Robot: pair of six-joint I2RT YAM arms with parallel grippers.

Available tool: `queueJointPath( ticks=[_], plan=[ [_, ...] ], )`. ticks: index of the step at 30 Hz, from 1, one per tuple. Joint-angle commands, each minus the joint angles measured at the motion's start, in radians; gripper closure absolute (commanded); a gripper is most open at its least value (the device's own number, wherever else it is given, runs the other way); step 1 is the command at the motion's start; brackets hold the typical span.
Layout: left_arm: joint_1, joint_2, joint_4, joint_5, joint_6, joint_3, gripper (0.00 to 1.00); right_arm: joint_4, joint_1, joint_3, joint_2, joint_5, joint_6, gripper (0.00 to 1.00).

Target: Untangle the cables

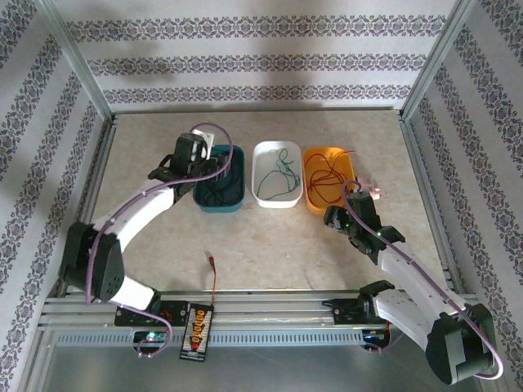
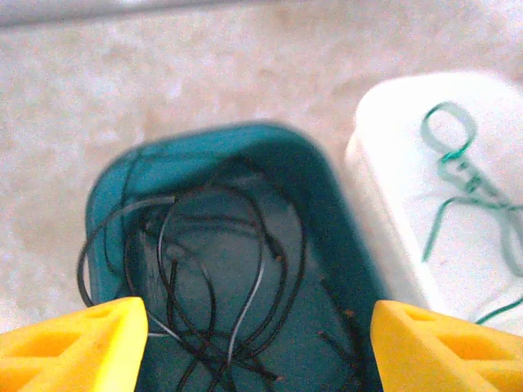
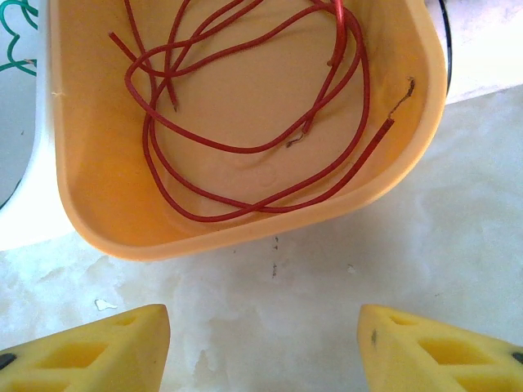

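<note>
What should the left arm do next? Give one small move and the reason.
Probably lift the left end effector clear of the teal bin: its jaws stand open and empty, the black cables lie inside, and the green cables and red cables lie separately.

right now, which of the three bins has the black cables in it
The teal bin, leftmost in the row, holds the black cables; the white bin has green cables, the orange bin red cables.
</note>
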Motion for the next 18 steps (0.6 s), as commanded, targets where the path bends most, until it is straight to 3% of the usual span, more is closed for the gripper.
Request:
queueJointPath(
  ticks=[1,3,4,8,11,12,13,16,18],
  plan=[
    [-0.007,-0.076,0.045,-0.045,-0.005,-0.009,0.20,-0.004,-0.011,0.012,-0.008,0.017,-0.005,0.38],
    [-0.006,-0.093,0.051,-0.090,-0.014,-0.035,0.12,0.006,-0.010,0.010,-0.014,0.036,-0.015,0.38],
    [-0.005,-0.093,0.041,-0.116,-0.016,-0.045,0.00,0.014,-0.011,0.008,-0.017,0.050,-0.026,0.37],
    [0.004,-0.091,-0.001,-0.244,-0.057,-0.080,0.01,0.028,-0.011,0.015,-0.022,0.152,-0.038,0.35],
    [0.029,-0.159,0.031,-0.369,-0.103,-0.161,0.01,0.063,-0.011,0.038,-0.043,0.265,-0.060,0.27],
    [0.047,-0.187,0.037,-0.401,-0.123,-0.190,0.01,0.096,-0.010,0.036,-0.055,0.311,-0.075,0.08],
    [0.069,-0.211,0.041,-0.417,-0.138,-0.219,0.01,0.139,-0.009,0.024,-0.070,0.359,-0.094,0.02],
    [0.125,-0.251,0.026,-0.440,-0.143,-0.277,0.01,0.330,0.005,-0.035,-0.104,0.470,-0.177,0.02],
    [0.147,-0.251,-0.037,-0.527,-0.160,-0.279,0.01,0.518,0.018,-0.101,-0.107,0.511,-0.266,0.02]
  ],
)
